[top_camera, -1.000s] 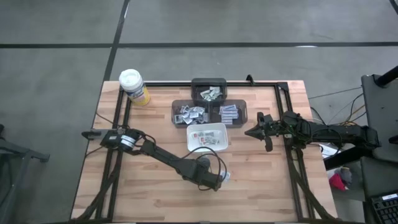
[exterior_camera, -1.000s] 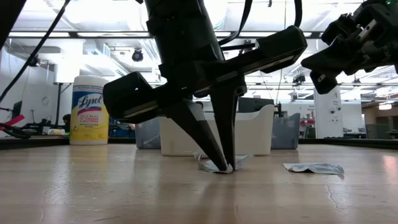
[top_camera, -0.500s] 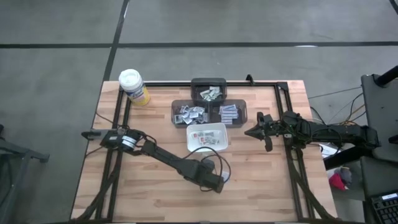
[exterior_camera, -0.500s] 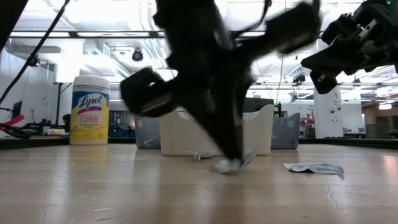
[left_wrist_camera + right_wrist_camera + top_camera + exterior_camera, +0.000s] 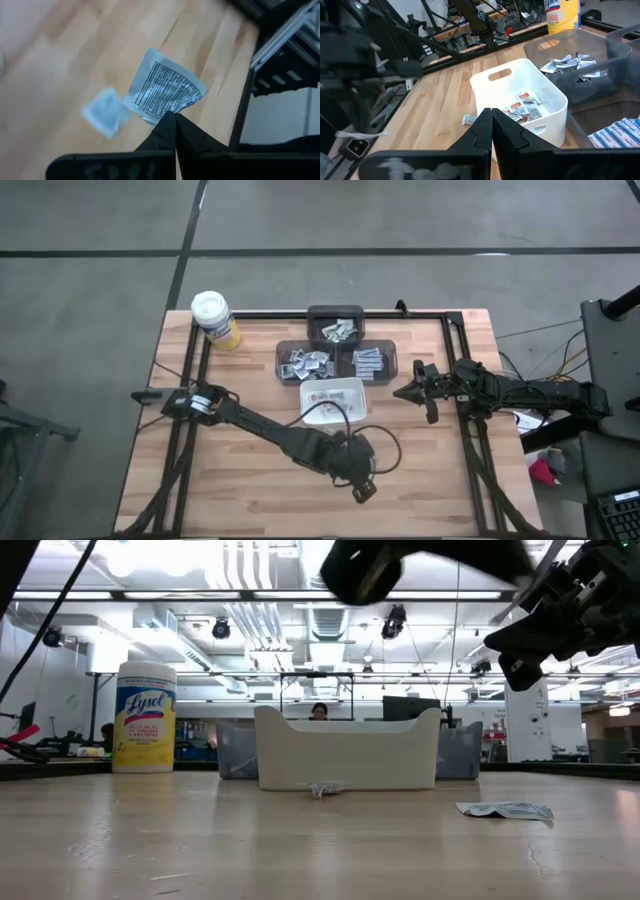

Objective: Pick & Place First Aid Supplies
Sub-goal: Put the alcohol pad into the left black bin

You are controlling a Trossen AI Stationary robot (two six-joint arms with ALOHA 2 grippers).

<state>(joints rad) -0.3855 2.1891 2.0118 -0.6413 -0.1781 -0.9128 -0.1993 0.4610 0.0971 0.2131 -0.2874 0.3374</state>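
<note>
Above the table (image 5: 200, 480), left fingers (image 5: 167, 127) pinch shut on a packet (image 5: 167, 92), apparently lifted.

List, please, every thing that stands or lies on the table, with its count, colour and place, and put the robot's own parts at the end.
table: one, light wood, under everything
canister: one, yellow with a white lid, far left corner
grey bins: three, dark grey, grouped at the far middle, packets inside each
white dish: one, white, just in front of the bins, packets with reddish print inside
loose packets: at least two, whitish, flat on the wood near the dish
held packet: one, white with bluish print, lifted above the wood
left pincer: shut on the held packet, over the near middle of the table
right pincer: shut, empty, raised to the right of the dish
</note>
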